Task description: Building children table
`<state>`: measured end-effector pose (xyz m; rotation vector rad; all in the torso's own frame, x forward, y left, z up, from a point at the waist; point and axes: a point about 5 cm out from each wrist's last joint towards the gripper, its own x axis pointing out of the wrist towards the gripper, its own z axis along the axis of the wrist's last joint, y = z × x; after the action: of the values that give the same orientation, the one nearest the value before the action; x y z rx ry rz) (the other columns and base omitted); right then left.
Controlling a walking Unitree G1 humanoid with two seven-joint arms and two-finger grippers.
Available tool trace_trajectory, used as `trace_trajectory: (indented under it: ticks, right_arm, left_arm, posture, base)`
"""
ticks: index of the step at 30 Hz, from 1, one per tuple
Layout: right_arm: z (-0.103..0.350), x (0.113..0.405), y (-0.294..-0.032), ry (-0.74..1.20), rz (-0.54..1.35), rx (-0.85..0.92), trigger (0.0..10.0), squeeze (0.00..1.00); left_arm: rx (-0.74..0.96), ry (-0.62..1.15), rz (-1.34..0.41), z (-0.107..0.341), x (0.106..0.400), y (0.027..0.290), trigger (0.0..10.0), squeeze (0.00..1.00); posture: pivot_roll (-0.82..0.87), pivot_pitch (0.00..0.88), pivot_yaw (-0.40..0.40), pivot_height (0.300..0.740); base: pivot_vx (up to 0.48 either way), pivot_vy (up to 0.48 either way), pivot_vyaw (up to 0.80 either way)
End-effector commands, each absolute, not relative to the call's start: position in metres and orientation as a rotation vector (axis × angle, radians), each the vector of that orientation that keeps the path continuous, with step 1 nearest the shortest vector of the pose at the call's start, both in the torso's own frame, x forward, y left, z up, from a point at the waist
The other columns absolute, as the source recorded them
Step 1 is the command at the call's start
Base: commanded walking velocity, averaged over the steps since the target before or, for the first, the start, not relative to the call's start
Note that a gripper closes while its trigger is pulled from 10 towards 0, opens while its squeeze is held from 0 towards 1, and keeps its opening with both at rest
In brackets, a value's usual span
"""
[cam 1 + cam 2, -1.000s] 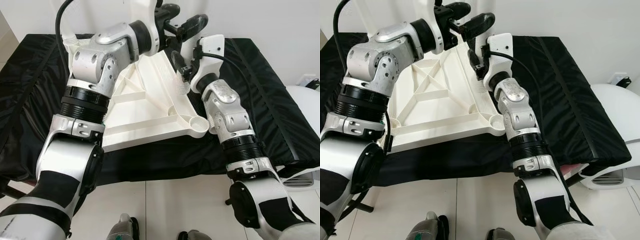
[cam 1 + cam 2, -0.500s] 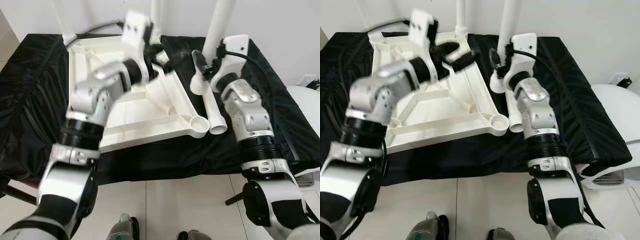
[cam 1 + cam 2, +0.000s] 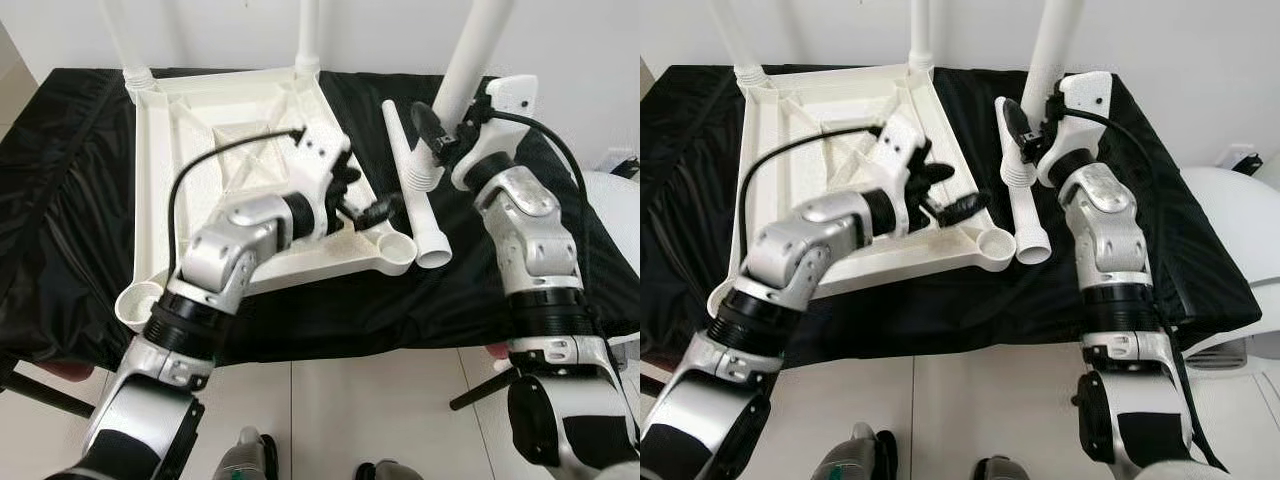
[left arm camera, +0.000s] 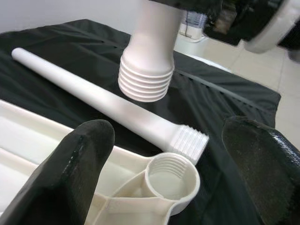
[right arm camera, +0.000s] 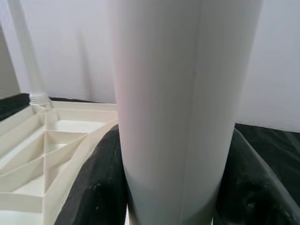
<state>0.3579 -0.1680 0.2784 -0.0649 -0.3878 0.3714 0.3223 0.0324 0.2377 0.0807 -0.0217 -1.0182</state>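
Table leg [image 3: 480,55] upright in right end effector [image 3: 447,140]

Silver arms, black joints, black cables

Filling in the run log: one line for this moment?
right gripper: shut on table leg | left gripper: open over empty corner socket | loose leg: on cloth

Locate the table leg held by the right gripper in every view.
Left eye view: held leg, upper right.
Right eye view: upper centre-right.
Left wrist view: threaded end hanging over the lying leg.
Right wrist view: close up, before the upturned tabletop.
Shared landmark: that tabletop.
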Motion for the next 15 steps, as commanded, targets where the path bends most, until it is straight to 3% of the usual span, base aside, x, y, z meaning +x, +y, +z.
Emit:
trace_trajectory:
  ticks: [1,15]
  right_arm:
    - [0.282,0.348,-0.178,-0.414,0.407,-0.027,10.0,0.00]
    - [0.270,0.324,-0.193,-0.400,0.522,0.048,10.0,0.00]
  left_arm:
    - [0.143,-0.020,-1.102,0.224,0.313,0.026,10.0,0.00]
    - [0.298,0.006,-1.096,0.180,0.306,0.024,10.0,0.00]
  posture:
    - [-0.03,0.154,0.007,0.740]
    - [-0.05,0.163,0.011,0.740]
  base:
    - [0.000,0.000,0.00]
    - [0.000,0.000,0.00]
